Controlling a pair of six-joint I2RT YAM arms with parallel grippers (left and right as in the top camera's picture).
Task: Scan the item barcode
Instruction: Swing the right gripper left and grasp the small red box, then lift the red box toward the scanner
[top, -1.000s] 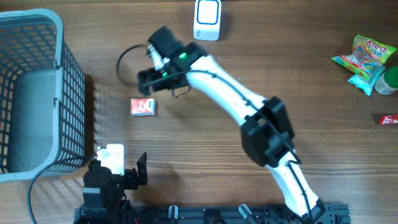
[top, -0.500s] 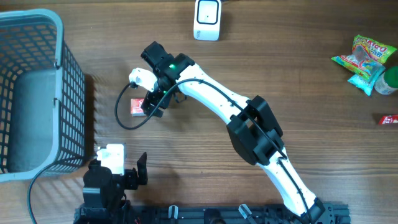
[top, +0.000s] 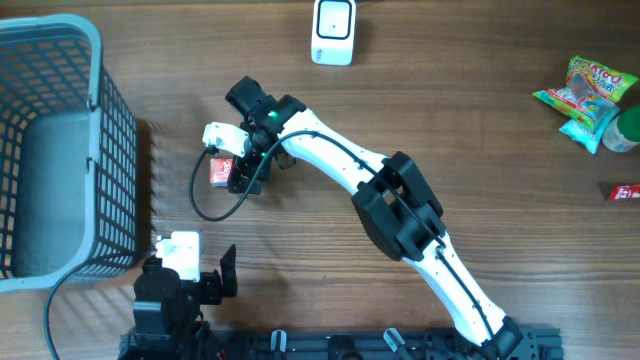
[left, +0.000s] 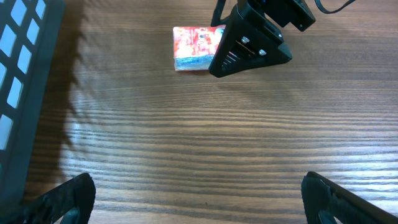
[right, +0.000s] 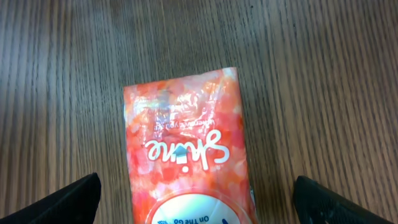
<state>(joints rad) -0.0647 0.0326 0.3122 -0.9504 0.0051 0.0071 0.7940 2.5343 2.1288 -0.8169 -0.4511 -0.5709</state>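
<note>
Orange-red packet (right: 186, 149) lies flat, label up — white scanner (top: 333, 30) well apart.

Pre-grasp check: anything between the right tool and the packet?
Nothing visible. The right tool stands open directly over the packet, a finger on each side. The wrist view shows only bare table around it.

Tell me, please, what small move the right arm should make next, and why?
Probably lower the right arm straight down and close its jaws on the orange Shine packet: in the wrist view the packet lies flat on the wooden table, centred between the open jaws, not yet gripped.
</note>
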